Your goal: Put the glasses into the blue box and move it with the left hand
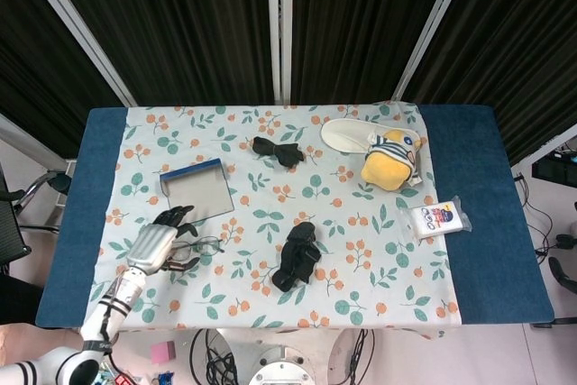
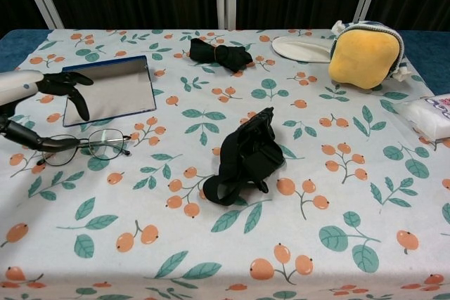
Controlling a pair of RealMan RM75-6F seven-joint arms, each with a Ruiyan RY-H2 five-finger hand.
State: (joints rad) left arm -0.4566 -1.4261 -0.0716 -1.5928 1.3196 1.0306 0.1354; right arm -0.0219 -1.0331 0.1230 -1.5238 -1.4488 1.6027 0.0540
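Note:
The blue box (image 1: 196, 196), shallow and open-topped with nothing in it, lies at the left of the flowered cloth, and the chest view shows it too (image 2: 112, 93). The thin-framed glasses (image 1: 206, 245) lie flat just in front of it (image 2: 105, 144). My left hand (image 1: 155, 242) hovers over their left lens, fingers spread and holding nothing. In the chest view this hand (image 2: 31, 88) reaches in from the left, with its thumb low beside the left rim. Of my right hand only a dark sliver (image 1: 563, 270) shows at the right edge.
A black strap bundle (image 1: 297, 256) lies mid-table, and a black cloth piece (image 1: 278, 151) further back. A yellow plush toy (image 1: 390, 161), a white slipper (image 1: 347, 134) and a white packet (image 1: 439, 217) sit on the right. Blue table edges flank the cloth.

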